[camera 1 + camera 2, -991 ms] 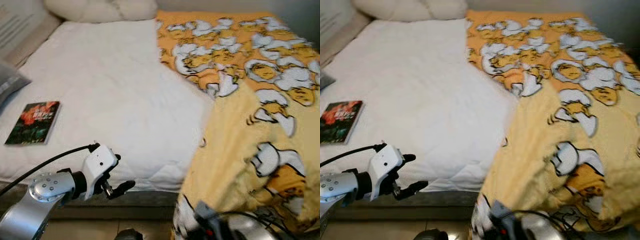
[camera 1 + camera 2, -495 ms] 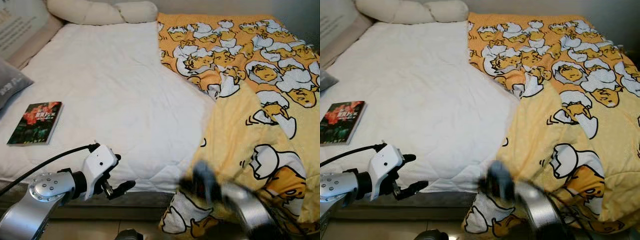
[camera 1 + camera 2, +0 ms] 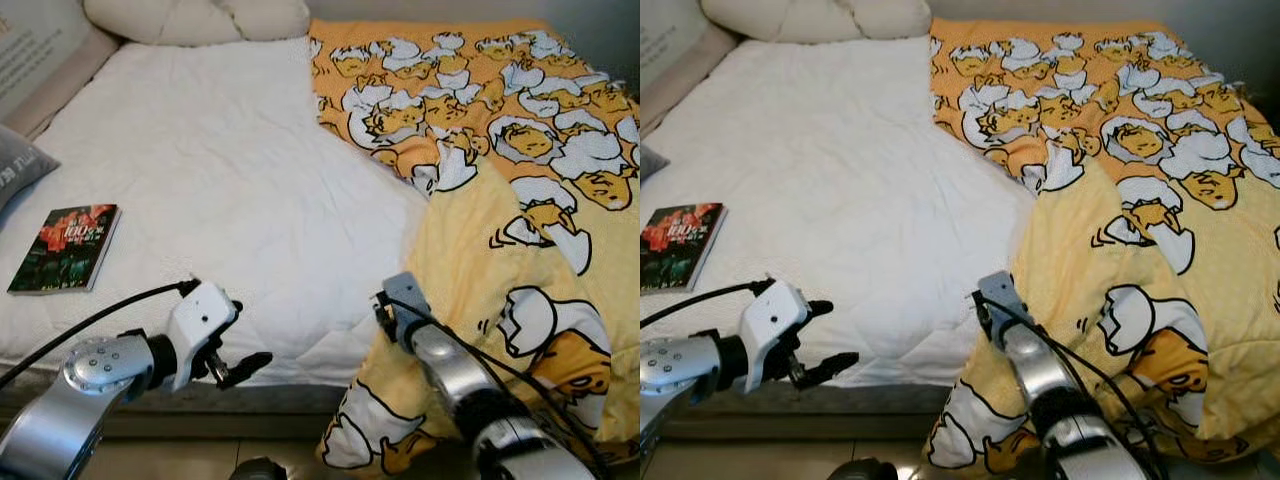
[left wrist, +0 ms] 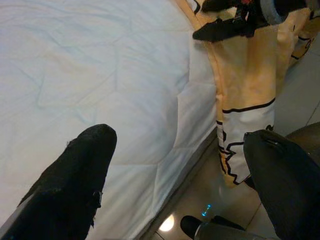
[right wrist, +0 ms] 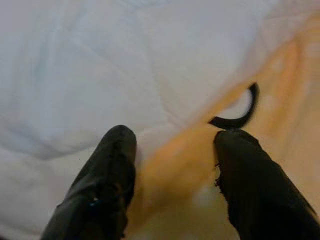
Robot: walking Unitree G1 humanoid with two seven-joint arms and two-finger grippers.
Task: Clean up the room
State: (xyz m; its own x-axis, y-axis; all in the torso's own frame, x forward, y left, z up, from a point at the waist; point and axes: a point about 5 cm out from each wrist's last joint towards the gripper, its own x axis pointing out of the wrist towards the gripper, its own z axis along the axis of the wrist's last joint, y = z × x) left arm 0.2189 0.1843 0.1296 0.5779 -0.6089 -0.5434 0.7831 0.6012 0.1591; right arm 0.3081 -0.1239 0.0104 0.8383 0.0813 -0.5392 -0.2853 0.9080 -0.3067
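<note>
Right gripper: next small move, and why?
Probably ease forward and close on the yellow blanket's edge. The right gripper is open, fingers straddling that edge where it meets the white sheet, so a pinch should let it pull the blanket across.

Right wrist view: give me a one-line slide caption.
Open right gripper poised over the yellow blanket's edge where it meets the white sheet.

pillow (image 3: 200, 18) cut off (top), grey cushion (image 3: 18, 172) too
</note>
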